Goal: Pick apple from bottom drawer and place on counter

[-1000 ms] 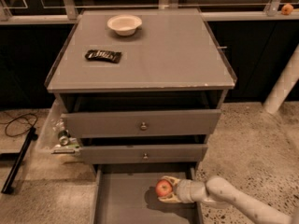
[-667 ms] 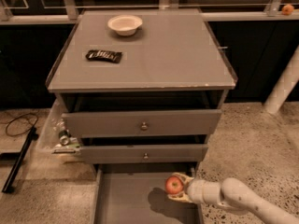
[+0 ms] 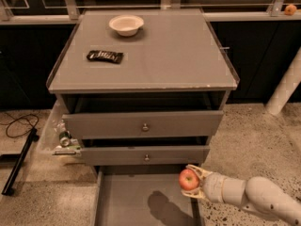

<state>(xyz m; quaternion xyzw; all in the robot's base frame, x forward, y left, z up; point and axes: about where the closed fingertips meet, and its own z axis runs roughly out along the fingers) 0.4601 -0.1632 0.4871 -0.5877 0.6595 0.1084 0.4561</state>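
The apple (image 3: 188,179) is red and round, held in my gripper (image 3: 193,182), which is shut on it. The gripper and apple hang above the right side of the open bottom drawer (image 3: 127,201), just below the middle drawer's front; their shadow falls on the drawer's grey floor. My white arm (image 3: 254,197) reaches in from the lower right. The counter (image 3: 164,55) is the large grey cabinet top above, well higher than the apple.
On the counter stand a white bowl (image 3: 126,24) at the back and a dark wrapped bar (image 3: 105,56) at the left. Two drawers with round knobs (image 3: 145,126) stand partly open. An orange fruit (image 3: 290,9) sits far back right. Cables and clutter (image 3: 63,140) lie left.
My gripper has lifted the apple up from the bottom drawer's floor and moved it to the right, towards the drawer's right wall.
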